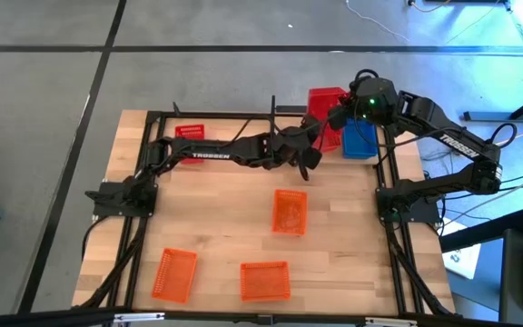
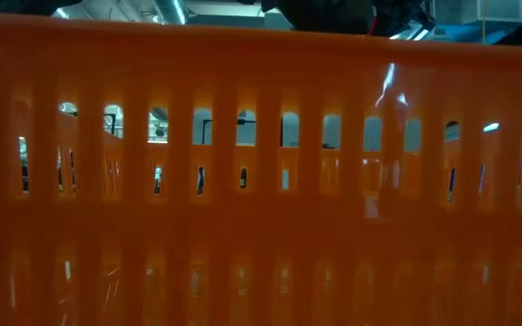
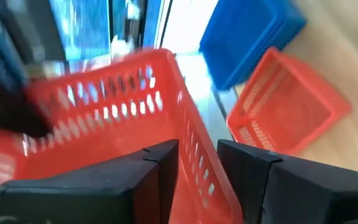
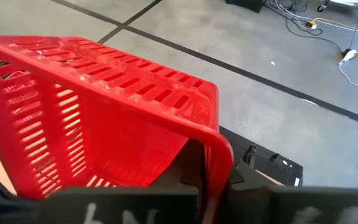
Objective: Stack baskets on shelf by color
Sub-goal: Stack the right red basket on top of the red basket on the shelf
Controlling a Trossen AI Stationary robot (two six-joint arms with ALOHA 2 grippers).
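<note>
- The step in hand looks like putting a red basket [image 1: 326,103] on the far right part of the shelf [image 1: 390,154], next to the blue basket [image 1: 360,140].
- The right claw [image 4: 210,177] is pinched shut on the rim of the red basket and holds it up.
- The left claw [image 3: 197,168] sits at the same red basket with its fingers apart, one on each side of the wall. It does not squeeze it.
- Another red basket [image 1: 189,133] sits far away on the left, by the black posts.
- Three orange baskets wait on the tabletop [image 1: 216,209]: one in the middle [image 1: 289,212], one near and left [image 1: 174,273], one near and middle [image 1: 265,280].
- Next, I think the left claw should back away, so the right claw can set the red basket down flat.
- The tabletop is light wood. The floor [image 1: 53,82] around it is gray with dark lines, and cables [image 4: 316,25] lie on it.
</note>
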